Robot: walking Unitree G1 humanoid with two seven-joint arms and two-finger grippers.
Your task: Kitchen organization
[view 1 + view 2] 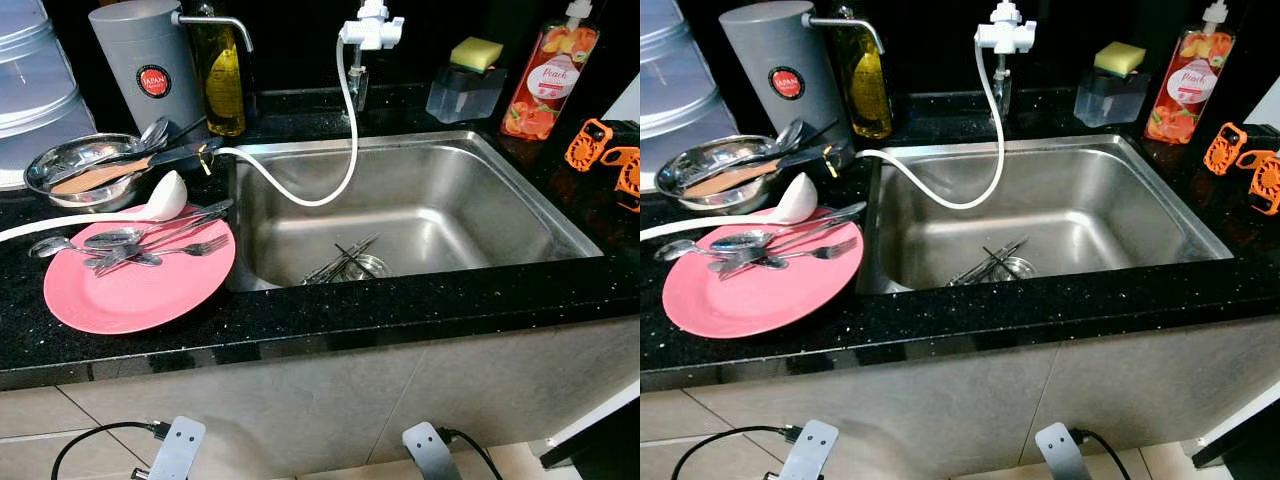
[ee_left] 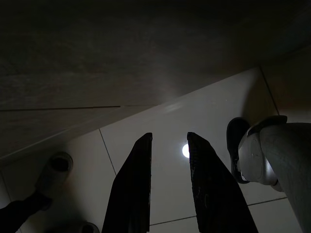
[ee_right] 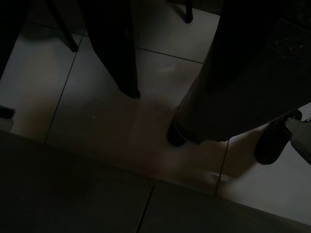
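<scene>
Looking down, you had a stainless sink [image 1: 440,200] with cutlery [image 1: 345,262] crossed over its drain and bare steel all round. Left of its rim, one pink plate [image 1: 135,285] lay near the black counter's [image 1: 400,305] front edge (spoons and one fork on it). Your left gripper [image 2: 167,187] hung floorward, fingers parted, empty; right gripper [image 3: 116,53] unreadable.

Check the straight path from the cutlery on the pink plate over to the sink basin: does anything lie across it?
Little does. The cutlery lies on the pink plate right beside the sink. A white hose drapes over the sink's left rim farther back, and more cutlery already lies by the drain.
</scene>
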